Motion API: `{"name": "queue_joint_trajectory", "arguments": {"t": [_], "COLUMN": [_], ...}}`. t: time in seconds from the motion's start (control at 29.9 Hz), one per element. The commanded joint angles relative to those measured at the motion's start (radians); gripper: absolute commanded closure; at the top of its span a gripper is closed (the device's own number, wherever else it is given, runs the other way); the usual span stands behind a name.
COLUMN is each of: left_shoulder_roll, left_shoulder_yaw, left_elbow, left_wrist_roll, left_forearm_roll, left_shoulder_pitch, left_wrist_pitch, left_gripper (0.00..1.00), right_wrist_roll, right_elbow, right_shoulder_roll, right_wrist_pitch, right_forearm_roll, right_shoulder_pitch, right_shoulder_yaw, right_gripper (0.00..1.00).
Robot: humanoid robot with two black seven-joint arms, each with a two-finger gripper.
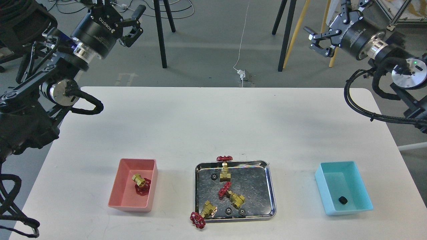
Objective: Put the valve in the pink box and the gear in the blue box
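Note:
The pink box (124, 200) stands front left with one valve (141, 185) lying in it. The blue box (363, 193) stands front right with one black gear (342, 200) in it. Three more valves lie on the steel tray (272, 193): one at its back edge (224, 168), one in the middle (232, 195), and one at the front left (204, 212) with its handwheel over the rim. Three gears (212, 176) (228, 210) (241, 212) lie in the tray. My left gripper (136, 21) is open and empty, high at the far left. My right gripper (324, 20) is open and empty, high at the far right.
The white table (213, 123) bears the two boxes and the tray along its front edge. Both arms hang beyond the table's far corners. Black and yellow stand legs (287, 36) and an office chair (23, 20) are on the floor behind.

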Motion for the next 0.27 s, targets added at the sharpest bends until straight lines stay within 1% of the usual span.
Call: {"name": "queue_joint_trajectory", "arguments": {"t": [0.0,0.23], "left_shoulder_roll": [-0.014,-0.023], "left_shoulder_yaw": [-0.032,-0.021], "left_elbow": [0.002,0.019], "left_wrist_roll": [0.0,0.0], "left_forearm_roll": [-0.004,0.004], "left_shoulder_pitch": [0.018,0.024], "left_wrist_pitch": [0.0,0.0], "left_gripper": [0.01,0.01], "right_wrist_roll": [-0.004,-0.002], "right_elbow": [-0.02,-0.02], "right_shoulder_roll": [0.037,0.035], "right_wrist_pitch": [0.0,0.0], "right_forearm_roll": [0.0,0.0], "right_shoulder_pitch": [-0.008,-0.006], "right_shoulder_yaw": [0.01,0.065], "right_gripper": [0.0,0.0]}}
